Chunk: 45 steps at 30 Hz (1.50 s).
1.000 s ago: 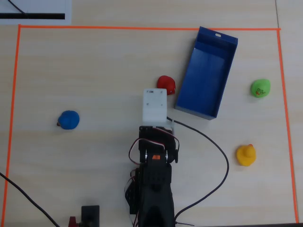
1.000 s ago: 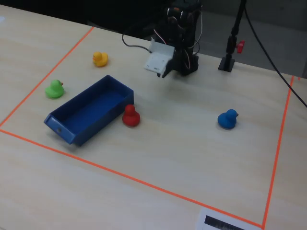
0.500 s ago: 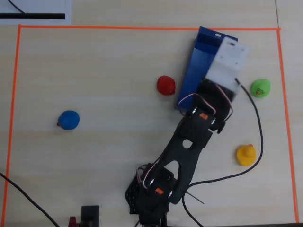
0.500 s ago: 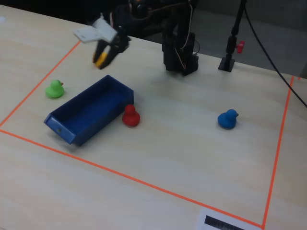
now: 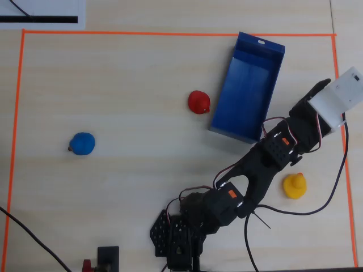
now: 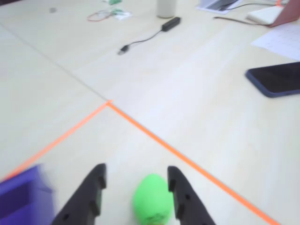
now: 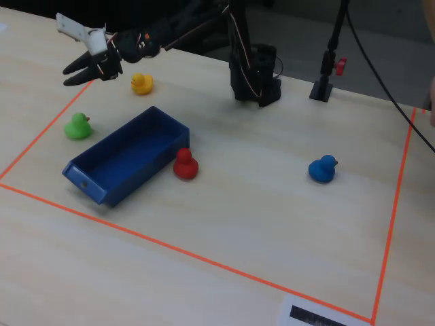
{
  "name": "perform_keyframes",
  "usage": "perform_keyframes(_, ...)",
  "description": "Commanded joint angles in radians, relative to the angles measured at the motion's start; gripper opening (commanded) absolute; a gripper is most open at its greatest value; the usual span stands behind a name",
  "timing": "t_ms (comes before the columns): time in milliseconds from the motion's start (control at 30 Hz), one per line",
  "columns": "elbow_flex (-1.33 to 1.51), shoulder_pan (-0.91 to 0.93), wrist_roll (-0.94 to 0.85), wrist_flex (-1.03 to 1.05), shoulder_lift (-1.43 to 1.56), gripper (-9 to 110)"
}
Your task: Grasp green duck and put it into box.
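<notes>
In the overhead view the arm stretches toward the right edge of the taped field, and its white wrist housing covers the spot beside the box where the green duck would lie, so the duck cannot be made out here, though a dark gripper finger can; the yellow duck sits lower right, just beside the arm, the red duck stands close to the box's left long wall, and the blue duck lies far off to the left. The box is empty, its short end with the small white mark pointing to the top of the picture; that mark is too small to read. In the wrist view the gripper is partly open and holds nothing, and the green duck sits on the table between the two dark fingers, slightly nearer the right one, its long axis running roughly along the camera's line of sight; the picture is blurred, so I would guess rather than swear that it is centred. A blurred blue corner of the box shows at lower left. In the fixed view the gripper hangs in the air above and a little behind the green duck, which rests on the table just left of the box, so the coming move is chiefly a descent. No brand or legible writing shows anywhere.
</notes>
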Motion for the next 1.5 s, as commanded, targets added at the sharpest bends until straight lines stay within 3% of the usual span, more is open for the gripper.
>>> perform_keyframes(0, 0.012, 0.020, -0.110, -0.080, -0.032, 25)
perform_keyframes(267, 0.006, 0.008, -0.160, -0.087, -0.135, 36)
perform_keyframes(1467, -0.356, -0.009, -0.183, -0.084, -0.543, 34)
